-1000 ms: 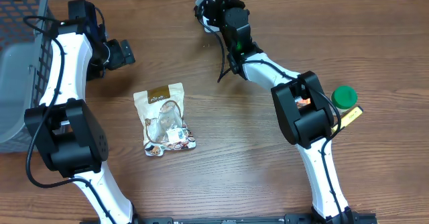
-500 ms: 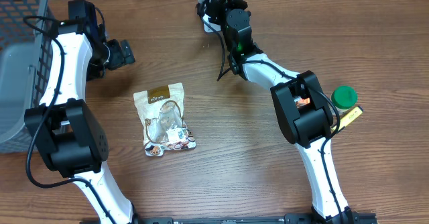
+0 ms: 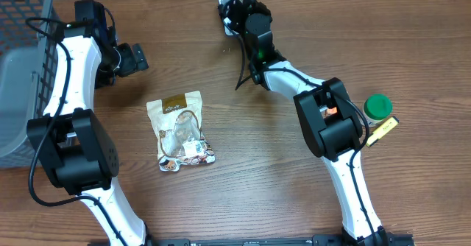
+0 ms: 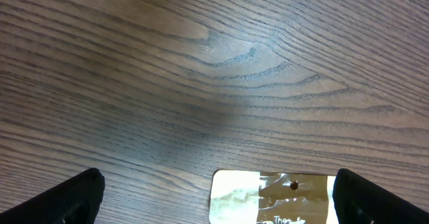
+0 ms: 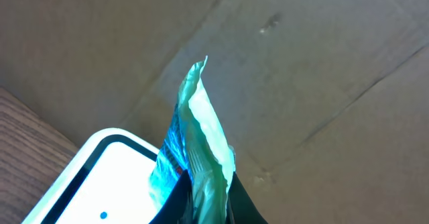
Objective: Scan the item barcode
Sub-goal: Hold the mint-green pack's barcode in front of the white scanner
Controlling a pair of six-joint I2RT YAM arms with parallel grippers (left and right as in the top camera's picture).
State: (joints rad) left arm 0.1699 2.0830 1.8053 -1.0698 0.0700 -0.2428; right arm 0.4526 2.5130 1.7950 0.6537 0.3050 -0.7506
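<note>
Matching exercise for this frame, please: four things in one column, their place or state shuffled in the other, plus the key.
1 left gripper
2 right gripper
3 snack pouch
4 basket

A at the left edge of the table
B shut on a teal packet
C flat on the table, near the middle
D open, empty

Pairs: 1-D, 2-B, 3-C, 4-A

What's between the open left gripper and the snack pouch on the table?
Nothing: only bare wooden table separates the left gripper from the snack pouch, as the overhead view shows; the left wrist view confirms it.
</note>
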